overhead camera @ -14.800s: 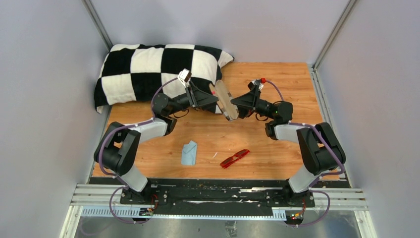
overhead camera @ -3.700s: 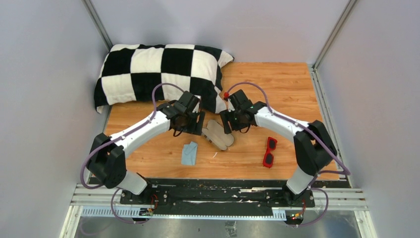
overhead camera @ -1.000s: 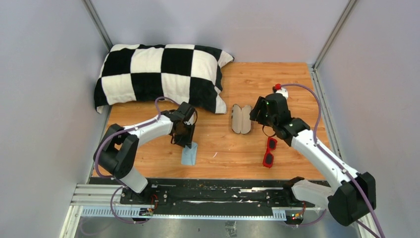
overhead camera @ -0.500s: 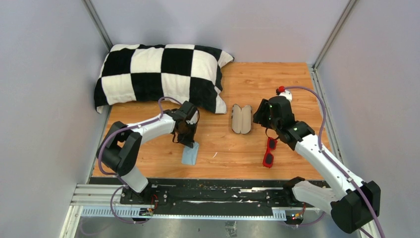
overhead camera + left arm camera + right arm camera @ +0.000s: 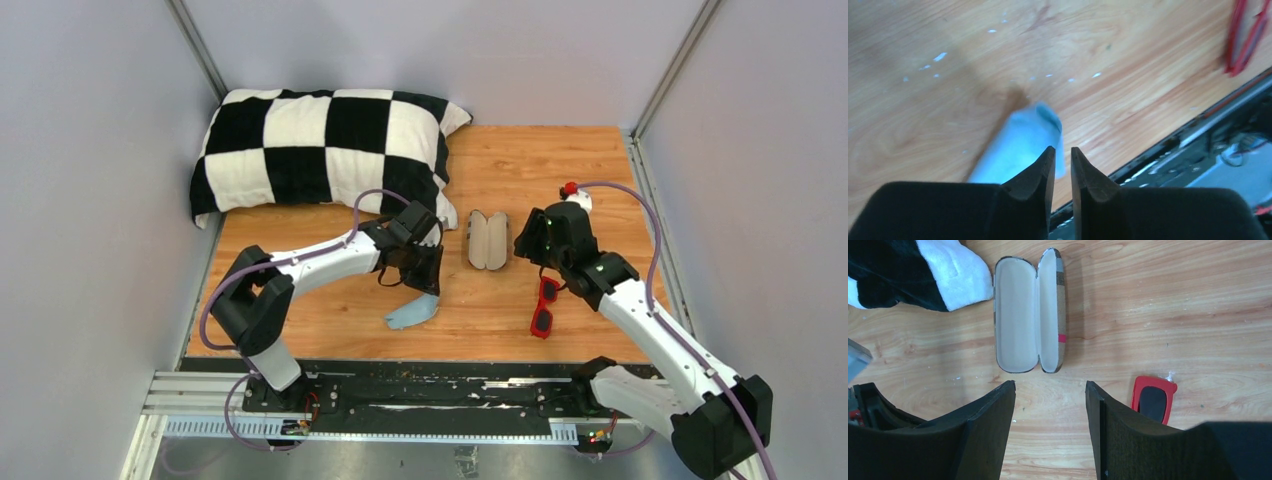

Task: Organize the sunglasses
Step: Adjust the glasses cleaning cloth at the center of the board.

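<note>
Wood counter (image 5: 560, 160): left hand (image 5: 428, 285), letting go of the blue cloth (image 5: 413, 313), has swung it toward the open case (image 5: 487, 239), so packing looks underway; right hand (image 5: 1050, 387) gapes beside the case, sunglasses (image 5: 544, 305) lying right of it.

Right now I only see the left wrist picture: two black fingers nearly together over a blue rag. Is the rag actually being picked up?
Observer: No, the fingers are opening and have just let it go. From above, the blue cloth lies below the left gripper.
Visitor: Where would those red glasses go?
Observer: Probably into the case that lies open and empty farther back.
Visitor: And the other arm?
Observer: The right gripper hangs open near the case and the sunglasses, holding nothing.
</note>
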Robot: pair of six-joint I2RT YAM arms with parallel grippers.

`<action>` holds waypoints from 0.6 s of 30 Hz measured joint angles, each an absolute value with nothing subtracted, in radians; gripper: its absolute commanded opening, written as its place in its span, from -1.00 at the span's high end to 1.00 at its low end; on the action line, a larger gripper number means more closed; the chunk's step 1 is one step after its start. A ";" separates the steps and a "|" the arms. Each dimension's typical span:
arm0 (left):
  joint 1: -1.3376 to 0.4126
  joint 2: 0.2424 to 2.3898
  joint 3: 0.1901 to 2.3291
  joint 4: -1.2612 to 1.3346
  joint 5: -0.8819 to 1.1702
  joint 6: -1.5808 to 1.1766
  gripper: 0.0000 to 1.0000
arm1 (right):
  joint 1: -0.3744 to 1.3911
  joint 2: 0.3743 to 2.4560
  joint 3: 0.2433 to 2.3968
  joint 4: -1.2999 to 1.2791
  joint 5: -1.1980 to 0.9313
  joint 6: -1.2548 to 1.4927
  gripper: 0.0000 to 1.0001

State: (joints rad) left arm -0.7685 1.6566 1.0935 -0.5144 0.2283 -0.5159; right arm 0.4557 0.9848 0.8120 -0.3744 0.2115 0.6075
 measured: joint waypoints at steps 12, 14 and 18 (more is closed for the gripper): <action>-0.722 1.496 1.110 -0.559 0.215 -0.516 -0.27 | 0.467 0.963 0.783 -0.391 0.130 0.572 -0.16; -0.688 1.438 1.065 -0.569 0.194 -0.508 -0.24 | 0.501 0.972 0.773 -0.388 0.114 0.561 -0.16; -0.627 1.351 0.929 -0.613 0.139 -0.511 -0.23 | 0.692 1.046 0.775 -0.368 0.109 0.551 -0.11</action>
